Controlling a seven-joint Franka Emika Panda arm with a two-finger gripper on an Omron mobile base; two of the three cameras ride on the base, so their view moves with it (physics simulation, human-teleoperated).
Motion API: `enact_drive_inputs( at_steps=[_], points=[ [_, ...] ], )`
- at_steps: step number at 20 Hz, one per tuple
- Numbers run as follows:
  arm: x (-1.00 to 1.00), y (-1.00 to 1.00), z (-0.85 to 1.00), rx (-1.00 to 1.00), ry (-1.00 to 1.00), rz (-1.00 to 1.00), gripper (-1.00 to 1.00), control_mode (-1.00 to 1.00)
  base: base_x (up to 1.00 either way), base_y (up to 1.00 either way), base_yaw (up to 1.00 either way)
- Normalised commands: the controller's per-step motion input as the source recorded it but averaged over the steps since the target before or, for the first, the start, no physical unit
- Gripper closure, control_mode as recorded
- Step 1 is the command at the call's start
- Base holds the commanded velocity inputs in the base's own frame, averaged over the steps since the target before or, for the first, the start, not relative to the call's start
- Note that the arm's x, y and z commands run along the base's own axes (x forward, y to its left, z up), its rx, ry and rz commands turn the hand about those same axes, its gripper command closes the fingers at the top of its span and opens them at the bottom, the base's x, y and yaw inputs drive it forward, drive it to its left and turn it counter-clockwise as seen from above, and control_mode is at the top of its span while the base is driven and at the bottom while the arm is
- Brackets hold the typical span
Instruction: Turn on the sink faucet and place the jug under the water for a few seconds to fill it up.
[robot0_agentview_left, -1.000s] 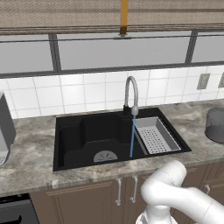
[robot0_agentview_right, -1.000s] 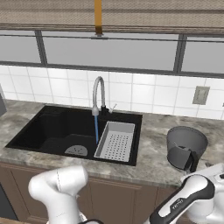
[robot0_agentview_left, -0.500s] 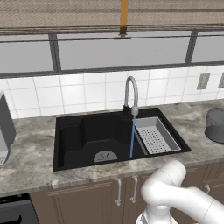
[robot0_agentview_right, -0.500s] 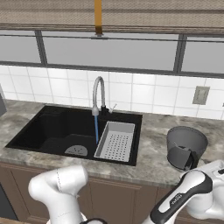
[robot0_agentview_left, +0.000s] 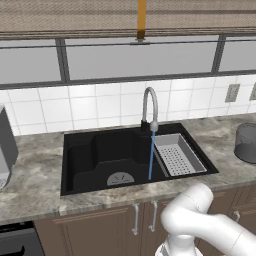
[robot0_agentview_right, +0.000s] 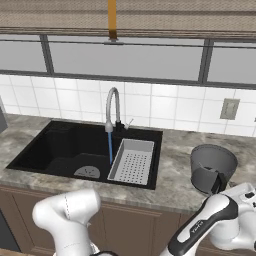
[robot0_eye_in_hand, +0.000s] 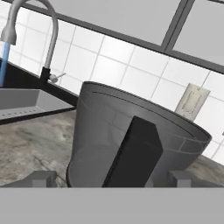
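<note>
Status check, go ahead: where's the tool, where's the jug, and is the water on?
Tool open, lined up on the jug, handle facing it. Jug upright on counter right of sink, not gripped. Water running from faucet. Nothing in the way.

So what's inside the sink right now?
In the sink: a perforated tray at its right end, the round drain, and water running down. The floor under the tray is hidden.

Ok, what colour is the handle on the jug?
Black, on the dark grey jug; clearest in the hand view.

The grey marbled counter (robot0_agentview_right: 175, 170) carries the jug (robot0_agentview_right: 213, 167), upright, right of the sink (robot0_agentview_right: 60, 145).
</note>
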Motion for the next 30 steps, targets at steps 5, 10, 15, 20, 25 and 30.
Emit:
enact_drive_inputs(
  at_steps=[5,10,15,20,25,30],
  points=[
    [0.07,0.1,0.0,0.0,0.05,0.0,-1.0,-1.0,0.0,0.0,0.0],
    [0.11,0.03,0.0,0.0,0.06,0.0,1.0,-1.0,0.0,0.0,0.0],
    [0.07,0.06,0.0,0.0,0.08,0.0,1.0,-1.0,0.0,0.0,0.0],
    [0.02,0.02,0.0,0.0,0.08,0.0,1.0,-1.0,0.0,0.0,0.0],
    [0.0,0.0,0.0,0.0,0.05,0.0,1.0,-1.0,0.0,0.0,0.0],
    [-0.17,0.02,0.26,0.0,-0.02,0.01,1.0,-1.0,0.0,0.0,0.0]
  ],
)
